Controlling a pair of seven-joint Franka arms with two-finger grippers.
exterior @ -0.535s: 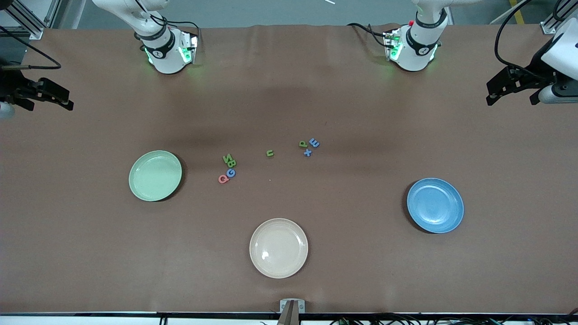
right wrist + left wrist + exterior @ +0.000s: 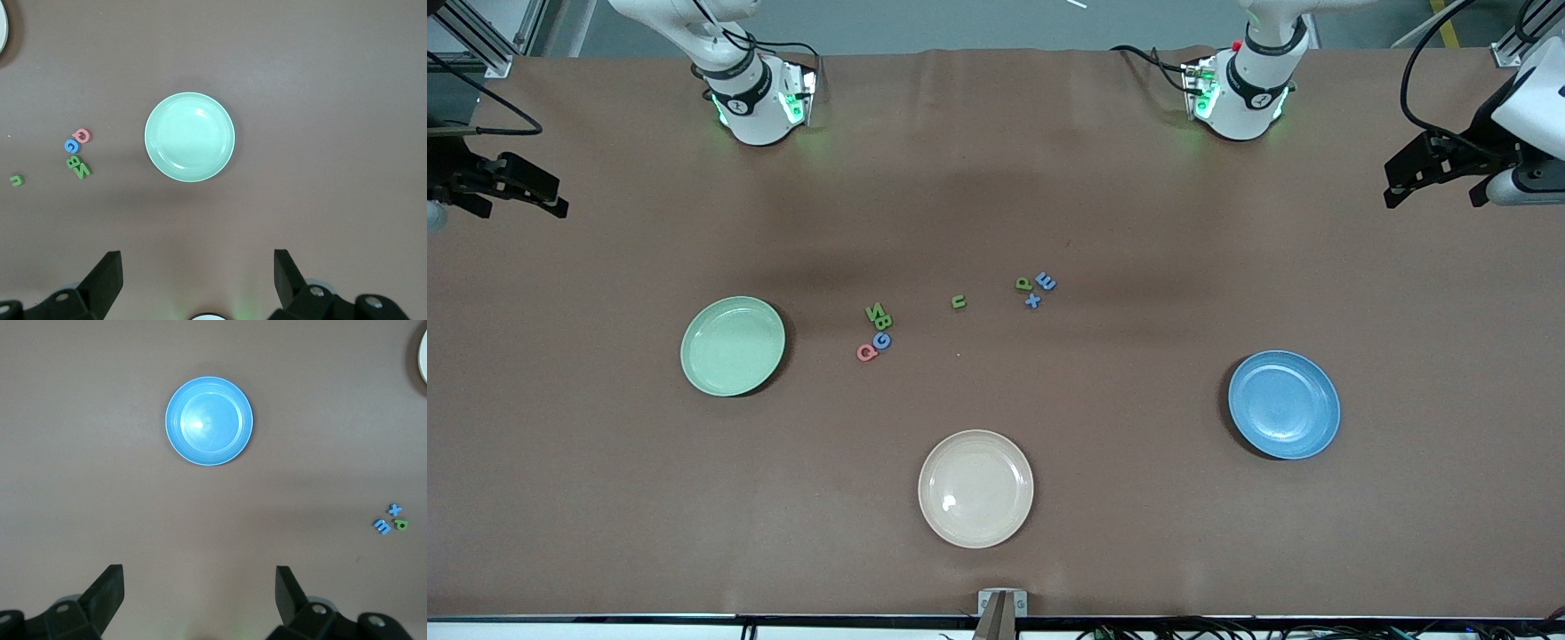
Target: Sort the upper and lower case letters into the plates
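Both my grippers are up and empty, jaws wide apart: right gripper (image 2: 516, 188) over the right arm's end of the table (image 2: 1138, 533), left gripper (image 2: 1436, 173) over the left arm's end. Mint plate (image 2: 733, 345) sits twd my right arm's end, nothing in it. Letters (image 2: 958, 301) lie loose btwn the plates, none sorted. Beige plate (image 2: 975, 488) nearest front cam. Blue plate (image 2: 1284, 404) also bare.
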